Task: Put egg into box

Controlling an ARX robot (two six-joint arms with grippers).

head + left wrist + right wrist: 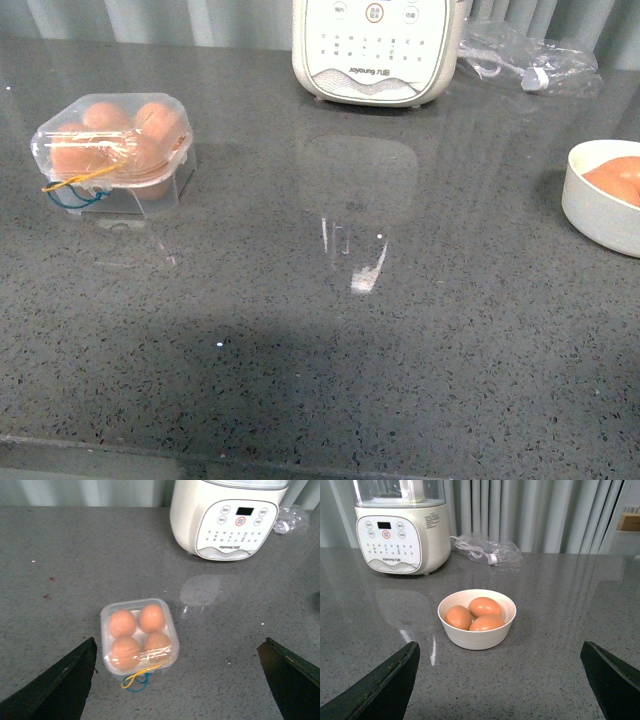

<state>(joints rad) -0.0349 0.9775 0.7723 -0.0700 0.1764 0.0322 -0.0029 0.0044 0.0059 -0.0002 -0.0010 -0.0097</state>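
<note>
- Four brown eggs fill every cup of the box (139,636), as the left wrist view shows from above; the front view shows the same box (112,148) only from the side, its clear lid down over the eggs and yellow and blue bands trailing off one edge.
- The left gripper (177,680) hovers above the countertop (75,555) with its jaws spread wide and nothing between them; the box lies just ahead of the gap, nearer one finger (55,685) than the other.
- The right gripper (500,680) is likewise spread wide and empty. A white bowl (477,635) sits ahead of it, centred between the fingers, with three more brown eggs inside; one egg (484,606) lies toward the far rim.
- The front view catches only part of that bowl (600,210) at its edge, with a bit of egg showing, and shows neither gripper.
- A cream kitchen appliance (400,530) with a button panel stands beyond both grippers, and a crumpled clear plastic bag (487,552) holding a cord lies beside it; the right wrist view shows these best.
- Only the right wrist view takes in the pale curtain (545,515) behind the counter in full.
</note>
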